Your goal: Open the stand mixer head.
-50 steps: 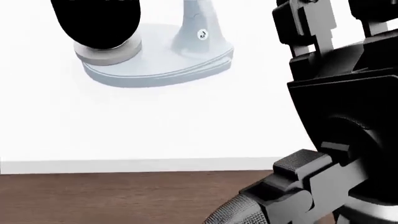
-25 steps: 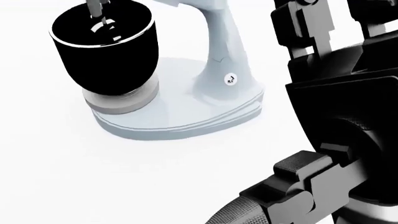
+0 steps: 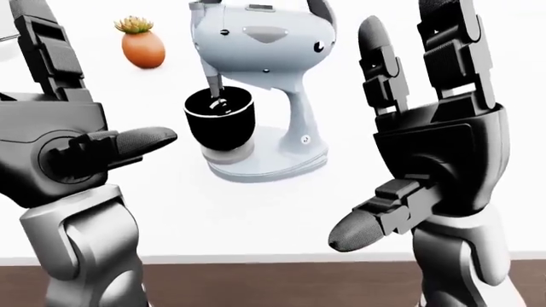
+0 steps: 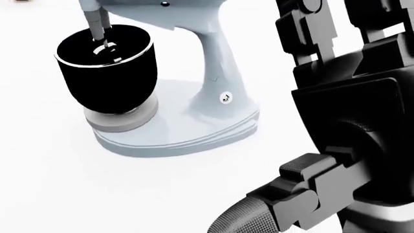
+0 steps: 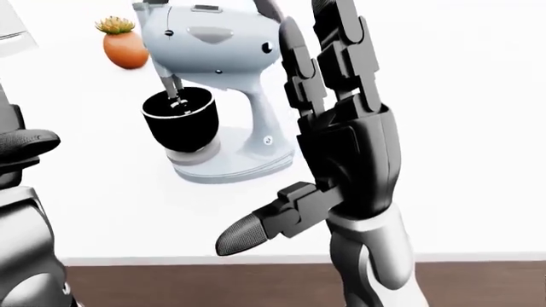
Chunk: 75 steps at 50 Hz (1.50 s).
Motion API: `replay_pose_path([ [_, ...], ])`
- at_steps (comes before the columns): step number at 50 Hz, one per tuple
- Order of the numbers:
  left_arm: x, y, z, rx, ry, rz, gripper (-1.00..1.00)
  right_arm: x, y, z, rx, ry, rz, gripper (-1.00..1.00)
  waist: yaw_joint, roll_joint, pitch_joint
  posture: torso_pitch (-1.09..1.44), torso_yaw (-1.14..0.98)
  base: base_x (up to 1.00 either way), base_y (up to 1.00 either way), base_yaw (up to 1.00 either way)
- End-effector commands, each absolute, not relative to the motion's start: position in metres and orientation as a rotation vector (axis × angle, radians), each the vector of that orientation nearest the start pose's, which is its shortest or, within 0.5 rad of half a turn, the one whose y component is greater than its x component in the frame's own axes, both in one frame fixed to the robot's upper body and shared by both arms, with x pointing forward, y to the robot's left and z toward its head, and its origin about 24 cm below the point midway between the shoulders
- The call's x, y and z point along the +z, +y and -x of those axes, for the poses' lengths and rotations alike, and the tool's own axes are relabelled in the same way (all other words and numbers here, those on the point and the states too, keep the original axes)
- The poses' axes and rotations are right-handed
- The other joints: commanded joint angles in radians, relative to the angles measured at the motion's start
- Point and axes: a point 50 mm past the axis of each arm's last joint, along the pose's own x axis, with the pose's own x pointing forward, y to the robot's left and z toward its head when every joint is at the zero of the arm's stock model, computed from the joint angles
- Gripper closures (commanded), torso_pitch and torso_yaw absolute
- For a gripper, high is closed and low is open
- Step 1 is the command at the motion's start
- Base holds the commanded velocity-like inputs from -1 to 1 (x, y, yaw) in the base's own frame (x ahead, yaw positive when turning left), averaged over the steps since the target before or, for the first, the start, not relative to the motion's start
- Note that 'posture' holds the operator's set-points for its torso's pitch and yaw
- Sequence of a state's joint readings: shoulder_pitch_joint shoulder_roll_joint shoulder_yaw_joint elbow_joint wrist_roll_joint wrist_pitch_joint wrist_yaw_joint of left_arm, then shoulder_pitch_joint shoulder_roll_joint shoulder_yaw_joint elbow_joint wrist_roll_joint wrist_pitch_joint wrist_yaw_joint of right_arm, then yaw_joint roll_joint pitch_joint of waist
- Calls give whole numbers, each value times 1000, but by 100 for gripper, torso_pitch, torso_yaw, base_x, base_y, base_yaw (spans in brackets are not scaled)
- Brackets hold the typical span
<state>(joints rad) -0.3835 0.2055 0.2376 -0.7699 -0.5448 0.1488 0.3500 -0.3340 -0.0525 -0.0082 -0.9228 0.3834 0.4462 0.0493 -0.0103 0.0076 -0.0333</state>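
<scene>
Left-eye view: stand mixer (image 3: pixel 260 83) top centre on white counter (image 3: pixel 256 211), head down over black bowl (image 3: pixel 219 121); orange potted plant (image 3: pixel 141 45) upper left. Left hand (image 3: pixel 77 150) and right hand (image 3: pixel 427 147) both spread, clear of it. Head view: mixer base sits lower than 0.5 s ago, camera moved.

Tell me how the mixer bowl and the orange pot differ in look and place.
The bowl is black, while the pot is orange. The bowl sits on the mixer base, under its head, with a beater reaching into it; the pot stands apart on the white counter, up and left of the mixer in the left-eye view, and holds a small green plant. Both stand upright.
</scene>
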Motion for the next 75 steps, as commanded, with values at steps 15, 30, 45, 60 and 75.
replay_pose_path([
  [15, 284, 190, -202, 70, -1012, 413, -99, 269, -117, -194, 447, -725, -280, -100, 11, -2, -65, -16, 0, 0, 0, 0],
  [30, 283, 190, -201, 76, -1011, 413, -99, 265, -122, -209, 415, -529, -349, -100, 20, -14, -69, -16, 0, 0, 0, 0],
  [45, 282, 191, -202, 80, -1008, 409, -99, 251, -122, -207, 438, -441, -259, -100, 24, -17, -79, -16, 0, 0, 0, 0],
  [60, 283, 191, -203, 77, -1009, 408, -99, 244, -121, -206, 497, -322, -322, -100, 22, -18, -87, -16, 0, 0, 0, 0],
  [75, 282, 193, -203, 87, -1009, 404, -99, 241, -129, -218, 449, -225, -402, -100, 23, -25, -79, -16, 0, 0, 0, 0],
])
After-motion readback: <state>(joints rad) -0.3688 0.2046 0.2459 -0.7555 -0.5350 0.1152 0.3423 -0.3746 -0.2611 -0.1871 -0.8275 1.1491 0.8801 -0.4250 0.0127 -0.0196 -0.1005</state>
